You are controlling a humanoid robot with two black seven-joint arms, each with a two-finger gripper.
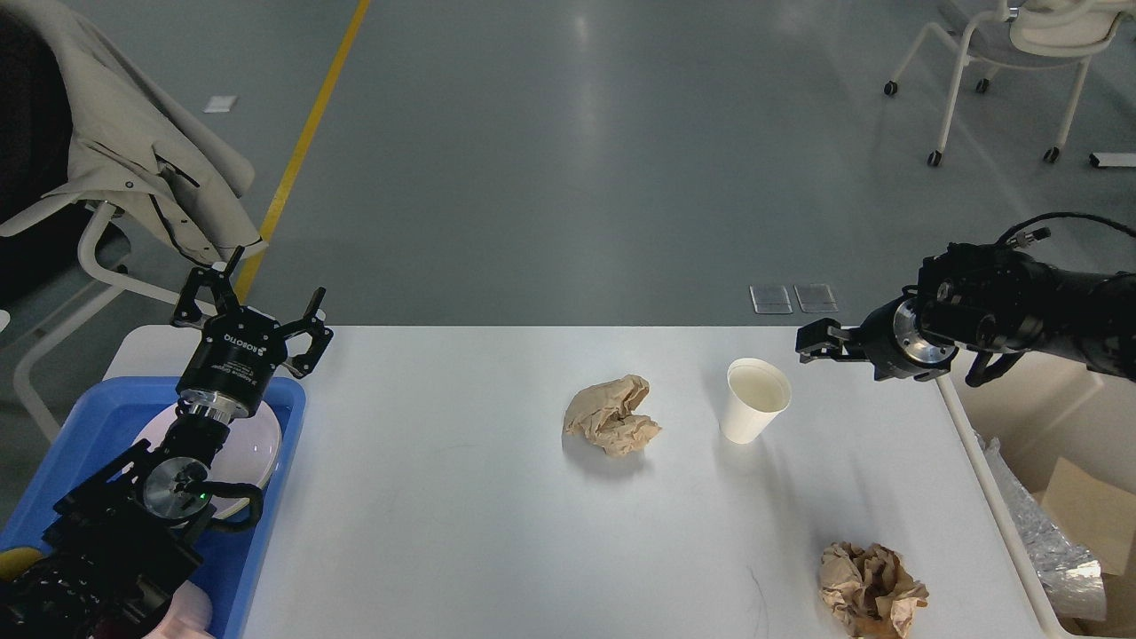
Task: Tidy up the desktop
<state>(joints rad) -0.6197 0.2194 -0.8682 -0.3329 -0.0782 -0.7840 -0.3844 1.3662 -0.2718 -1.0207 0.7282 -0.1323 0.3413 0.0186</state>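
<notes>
Just to the right of the paper cup (755, 399), your right gripper (815, 343) hangs low above the desktop (461, 524), its tip pointing toward the cup, near to it but apart. It shows itself almost end-on and dark, so you cannot tell if its fingers are spread or together. This is the relation that matters, in my judgement: the cup lies to the left of this gripper and a little nearer to you, it stands upright with its long axis vertical, and the right arm is much nearer to it than the left one.

Far to the left of the cup, your left gripper (251, 302) has its fingers spread wide with nothing between them, above the blue tray (288, 399), which holds a white plate (257, 444).

The cup is thin white paper, smooth, conical, and probably easy to crush or tip. Left of the cup lies one crumpled brown paper ball (612, 414), soft and irregular; a second brown ball (871, 589) lies nearer to you than the cup, toward the desktop's right edge. Right of the cup, beyond this edge, stands the cream bin (1012, 550) with foil and cardboard inside. The desktop itself is white, matte and smooth.
</notes>
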